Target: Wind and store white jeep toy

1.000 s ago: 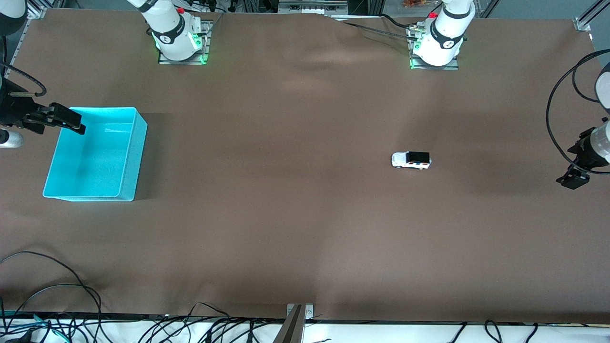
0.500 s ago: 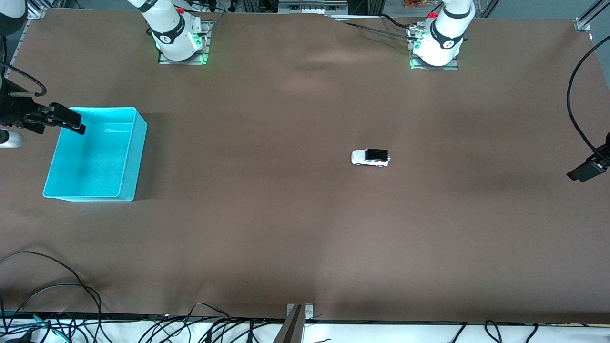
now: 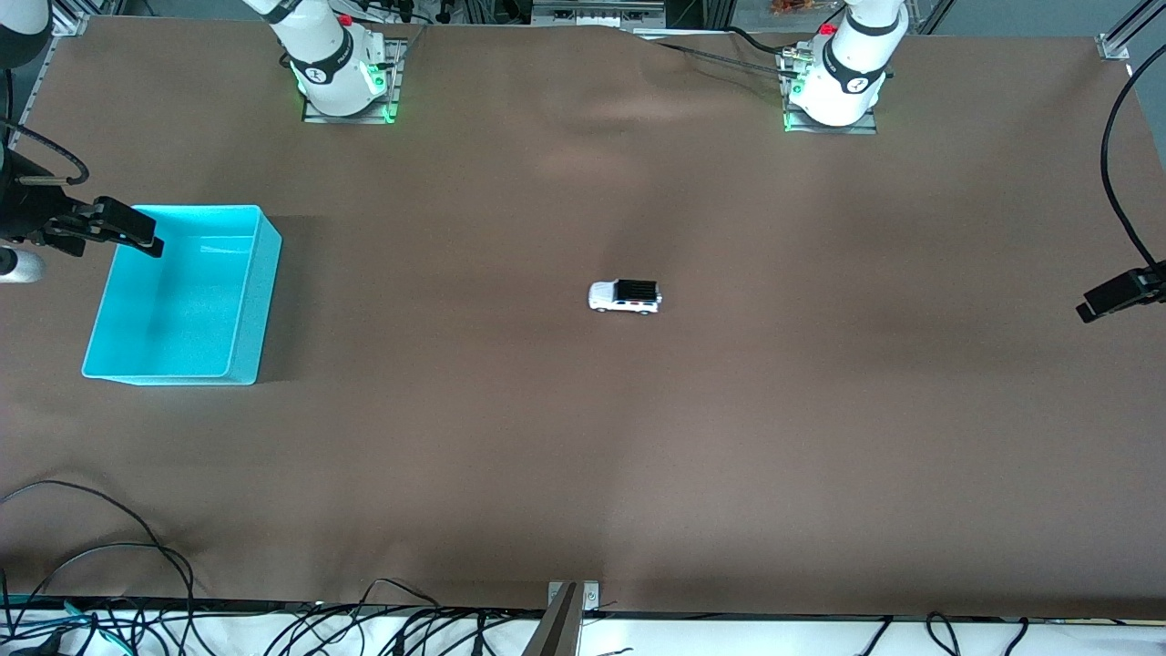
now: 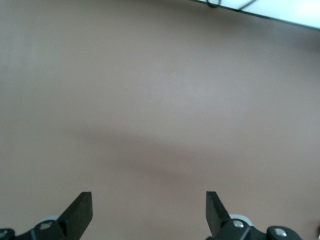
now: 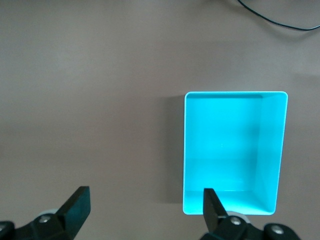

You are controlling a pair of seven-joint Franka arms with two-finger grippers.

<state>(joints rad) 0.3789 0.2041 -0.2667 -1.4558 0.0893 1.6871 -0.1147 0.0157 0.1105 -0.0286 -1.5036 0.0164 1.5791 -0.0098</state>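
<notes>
My black left gripper [image 4: 149, 212] and black right gripper [image 5: 145, 207] hang over a plain brown table [image 3: 583, 437], where the white jeep toy [image 3: 625, 297] shows a black roof panel and the bin [image 3: 239, 301] is solid cyan.

white jeep toy [image 3: 625, 297] rolled on — toward the cyan bin [image 3: 239, 368].

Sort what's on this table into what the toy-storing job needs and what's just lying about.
For the job:
- white toy jeep, mid-table
- cyan bin, toward the right arm's end
- left tool, open
- right tool, open, over the bin's edge

Lying about:
- black cables at the near table edge
</notes>
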